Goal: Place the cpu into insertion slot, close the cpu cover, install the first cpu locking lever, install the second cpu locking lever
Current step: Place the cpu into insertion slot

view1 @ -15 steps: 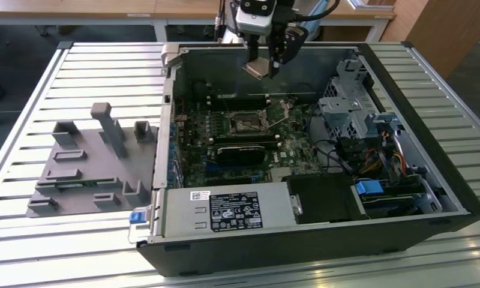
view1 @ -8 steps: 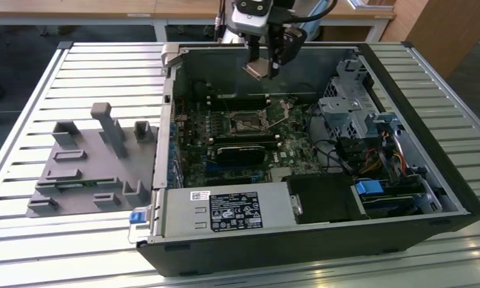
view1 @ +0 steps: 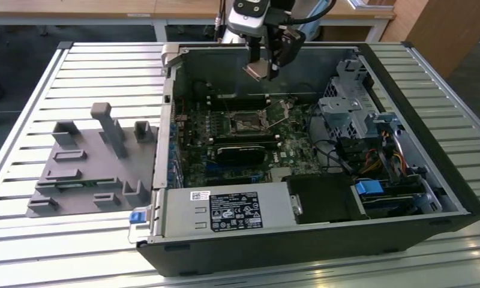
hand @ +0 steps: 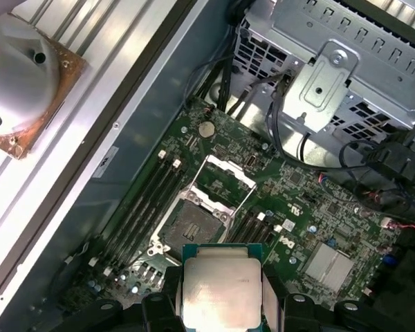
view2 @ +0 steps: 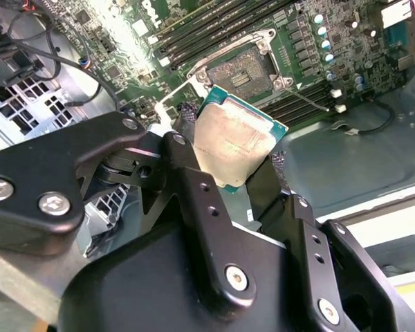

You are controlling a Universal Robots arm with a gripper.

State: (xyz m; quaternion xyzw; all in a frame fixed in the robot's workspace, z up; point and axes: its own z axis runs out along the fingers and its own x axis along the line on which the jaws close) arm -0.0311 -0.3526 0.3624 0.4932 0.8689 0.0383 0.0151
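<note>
We see a slatted metal workbench (view1: pixel 32 90) catching bright light along its near edge, pale wooden desks (view1: pixel 104 7) behind it, a wooden cabinet (view1: pixel 432 24) at the exterior view's right, dark floor (view1: pixel 88 33) between.

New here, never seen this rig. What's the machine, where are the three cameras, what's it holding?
It is one robot arm working over an open computer case that lies on a slatted table. The exterior view takes in the whole scene from off the arm. Both wrist views come from cameras riding on the arm, looking past its tool at the green motherboard. The tool is shut on the cpu, a small square chip, held in the air and not yet in the insertion slot. The slot's cpu cover is swung open. To the exterior view's left of the case sits a grey moulded fixture.
</note>
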